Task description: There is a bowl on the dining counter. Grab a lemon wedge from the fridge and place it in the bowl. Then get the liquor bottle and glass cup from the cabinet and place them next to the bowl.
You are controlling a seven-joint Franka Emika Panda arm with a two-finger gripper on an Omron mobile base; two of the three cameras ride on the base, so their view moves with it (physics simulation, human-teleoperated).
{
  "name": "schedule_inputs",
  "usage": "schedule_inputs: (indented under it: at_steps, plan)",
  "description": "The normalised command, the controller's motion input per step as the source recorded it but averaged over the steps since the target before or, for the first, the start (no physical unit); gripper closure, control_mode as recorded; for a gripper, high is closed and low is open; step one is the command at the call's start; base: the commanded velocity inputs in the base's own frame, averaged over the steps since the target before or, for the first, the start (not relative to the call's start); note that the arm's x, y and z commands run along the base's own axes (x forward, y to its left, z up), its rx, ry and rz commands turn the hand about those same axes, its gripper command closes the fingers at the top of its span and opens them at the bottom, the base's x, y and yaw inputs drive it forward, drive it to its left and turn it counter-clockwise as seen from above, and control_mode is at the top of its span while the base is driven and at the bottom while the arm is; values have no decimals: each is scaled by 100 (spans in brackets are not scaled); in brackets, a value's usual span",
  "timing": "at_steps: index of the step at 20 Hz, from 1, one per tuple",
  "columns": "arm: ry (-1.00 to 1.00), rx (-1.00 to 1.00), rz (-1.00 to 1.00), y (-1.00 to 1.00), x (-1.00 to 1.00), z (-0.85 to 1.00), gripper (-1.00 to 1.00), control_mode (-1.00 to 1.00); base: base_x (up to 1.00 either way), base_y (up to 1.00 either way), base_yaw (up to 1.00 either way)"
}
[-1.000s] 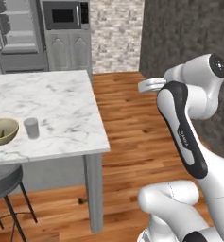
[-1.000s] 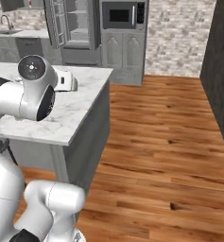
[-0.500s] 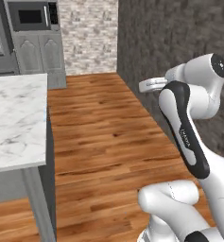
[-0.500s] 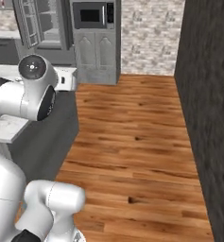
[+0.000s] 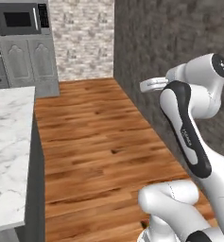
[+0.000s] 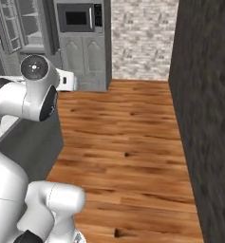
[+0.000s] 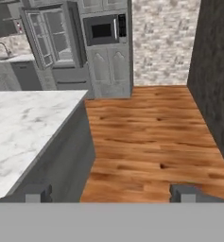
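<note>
In the left base view the whole picture has swung to the left within the last second. That is the base turning, not the things moving. A second ago the bowl sat near the left edge of the dining-counter worktop with the glass cup just beside it. Now you keep just the worktop's [image 5: 9, 156] right edge at the left of the frame, and the wood floor [image 5: 94, 142] and a dark stone wall [image 5: 179, 42] take up the rest. The hand [image 5: 153, 84] is tucked high by the arm's shoulder, too side-on to judge its jaws here.

In the right base view the hand [image 6: 66, 79] hangs over the worktop's grey side [image 6: 33, 142]. The microwave column [image 6: 78, 18] stands straight ahead.

In the hand view the hand [image 7: 111, 194] is wide, with its two tips far apart and nothing between them. The worktop [image 7: 23, 127] lies at the left. Its long edge runs away from you toward the fridge [image 7: 47, 40], one door of which seems to stand ajar, and its far corner points at the microwave [image 7: 104, 29].

My reading is that you are leaving the worktop empty-handed to fetch the next item, likely the liquor bottle (whether the bowl already held the lemon wedge was too small to tell).
</note>
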Motion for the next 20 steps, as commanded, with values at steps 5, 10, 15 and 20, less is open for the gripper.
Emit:
schedule_inputs:
  at_steps: [5, 10, 15, 20]
  plan:
    - [0, 0, 0, 0, 0, 0, -100, 100, 100, -1, -1]
    - [0, 0, 0, 0, 0, 0, -100, 100, 100, -4, -2]
    - [0, 0, 0, 0, 0, 0, -100, 100, 100, -14, 0]
    - [0, 0, 0, 0, 0, 0, -100, 100, 100, -24, 3]
